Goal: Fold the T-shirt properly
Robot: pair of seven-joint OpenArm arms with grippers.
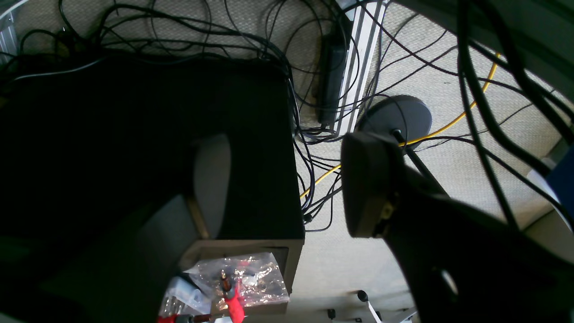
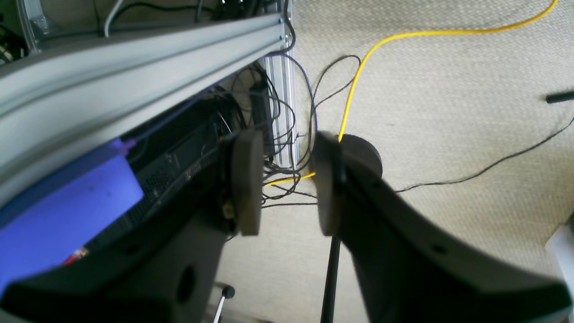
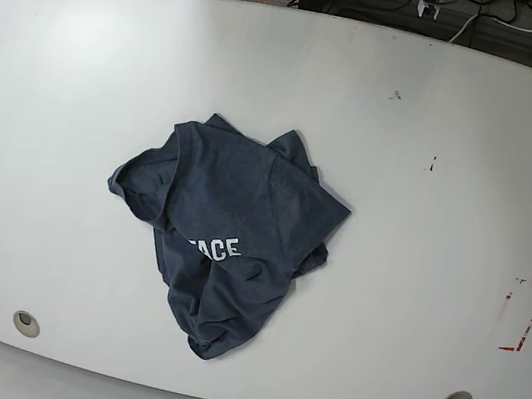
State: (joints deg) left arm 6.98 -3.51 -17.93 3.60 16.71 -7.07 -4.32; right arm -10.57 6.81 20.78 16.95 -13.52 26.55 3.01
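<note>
The T-shirt (image 3: 222, 253) is seen in the base view lying crumpled on the white table (image 3: 422, 234), a little toward 9 o'clock from the table's centre. It is bunched and unfolded, dark navy, with white letters reading "ACE" showing near its middle. One end of the heap trails toward 6 o'clock; a rumpled part points to 12 o'clock. A red rectangular mark (image 3: 523, 316) is noted on the table at 3 o'clock, well apart from the shirt. Only the tips of both arms are visible in the base view, at the top edge.

Left tool (image 1: 287, 184): seen by its wrist camera with the jaws spread wide and nothing between them. It is held over carpeted floor, a black box (image 1: 148, 148) and a tangle of black cables (image 1: 314, 170), with a yellow cable (image 1: 448, 125) running past at 2 o'clock.

Right tool (image 2: 284, 184): jaws parted with a clear gap, nothing gripped. Below it are carpet, a yellow cable (image 2: 358, 80), an aluminium rail (image 2: 134, 67) at 10 o'clock and a blue-violet surface (image 2: 58, 215) at 8 o'clock.
</note>
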